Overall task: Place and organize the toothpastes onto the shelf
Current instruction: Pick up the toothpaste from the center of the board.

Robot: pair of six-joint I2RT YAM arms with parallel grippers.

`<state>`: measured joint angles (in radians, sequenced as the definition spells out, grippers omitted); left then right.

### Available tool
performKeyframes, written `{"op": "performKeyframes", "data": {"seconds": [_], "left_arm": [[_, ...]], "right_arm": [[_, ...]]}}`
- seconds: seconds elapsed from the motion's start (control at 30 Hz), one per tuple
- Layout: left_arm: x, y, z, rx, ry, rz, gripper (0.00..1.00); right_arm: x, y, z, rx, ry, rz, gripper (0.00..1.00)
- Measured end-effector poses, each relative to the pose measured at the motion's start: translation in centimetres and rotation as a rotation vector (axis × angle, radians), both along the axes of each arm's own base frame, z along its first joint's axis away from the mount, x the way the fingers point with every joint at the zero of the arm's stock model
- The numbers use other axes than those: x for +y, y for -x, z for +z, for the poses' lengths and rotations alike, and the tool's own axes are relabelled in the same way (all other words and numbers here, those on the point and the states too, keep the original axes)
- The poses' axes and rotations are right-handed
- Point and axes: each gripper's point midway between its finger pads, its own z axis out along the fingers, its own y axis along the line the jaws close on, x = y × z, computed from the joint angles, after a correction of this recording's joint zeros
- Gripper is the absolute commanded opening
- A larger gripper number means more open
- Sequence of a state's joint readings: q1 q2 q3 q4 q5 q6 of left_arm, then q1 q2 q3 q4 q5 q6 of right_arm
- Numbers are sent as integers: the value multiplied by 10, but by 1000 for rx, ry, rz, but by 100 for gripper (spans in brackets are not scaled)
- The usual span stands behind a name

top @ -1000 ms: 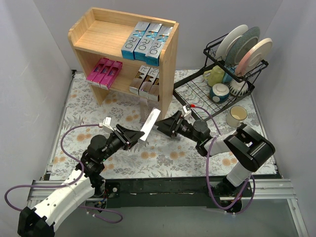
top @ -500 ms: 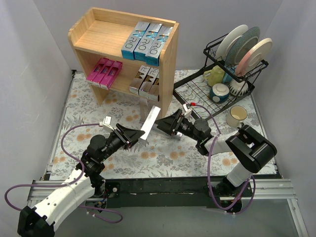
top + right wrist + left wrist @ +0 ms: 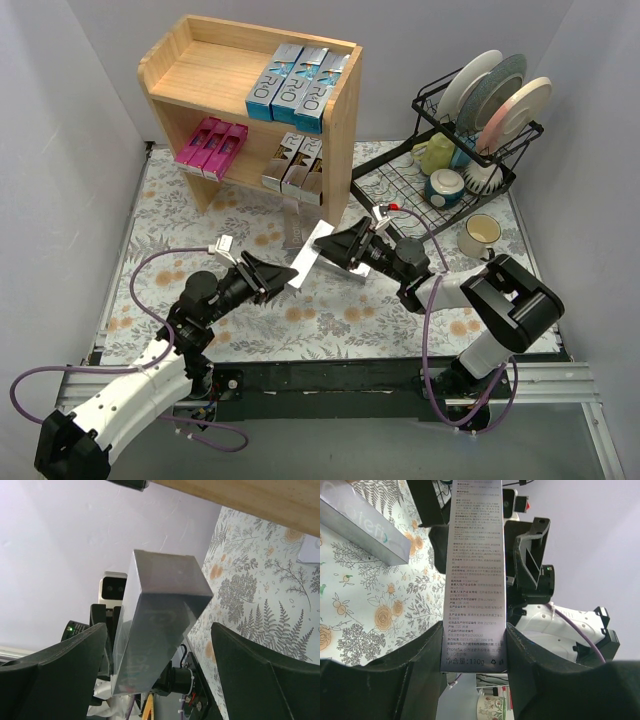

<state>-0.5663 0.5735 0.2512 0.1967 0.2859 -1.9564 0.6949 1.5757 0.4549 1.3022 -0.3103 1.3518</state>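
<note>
right hand [image 3: 338, 245] advanced, wide | left hand [image 3: 281, 276] grips matte silver box [image 3: 311, 255]

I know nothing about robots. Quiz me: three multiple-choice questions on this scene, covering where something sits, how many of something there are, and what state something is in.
1. Where do the pink boxes lie?
A. On the shelf's top level
B. On the shelf's lower level
C. In an end effector's grip

2. How many blue-and-silver boxes are on the shelf's top level?
A. One
B. Five
C. Three

3. What is the left end effector doing?
A. It is closed on a silver-grey box
B. It is open and empty
C. It is closed on a pink box

Answers:
1. B: the pink boxes sit under the top board of the shelf, at the left.
2. C: three blue-and-silver boxes lie side by side on top.
3. A: the left end effector has a finger pressed to each side of the silver-grey box.
</note>
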Motion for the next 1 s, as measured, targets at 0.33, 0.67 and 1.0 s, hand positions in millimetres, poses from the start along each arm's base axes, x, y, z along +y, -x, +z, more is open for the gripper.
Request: {"op": "performKeyframes", "data": {"seconds": [0.33,0.67,1.0], "left_arm": [[-7,5,6,-26,16,-55,34],[-11,3,5,-35,14,-72,70],[-1,-12,8,-197,-194,-15,98]], "right_arm": [[7,-7,5,-1,-16,7,73],[3,-6,12,3,-42,6,43],[-31,16,-1,-14,12,-25,32]]}}
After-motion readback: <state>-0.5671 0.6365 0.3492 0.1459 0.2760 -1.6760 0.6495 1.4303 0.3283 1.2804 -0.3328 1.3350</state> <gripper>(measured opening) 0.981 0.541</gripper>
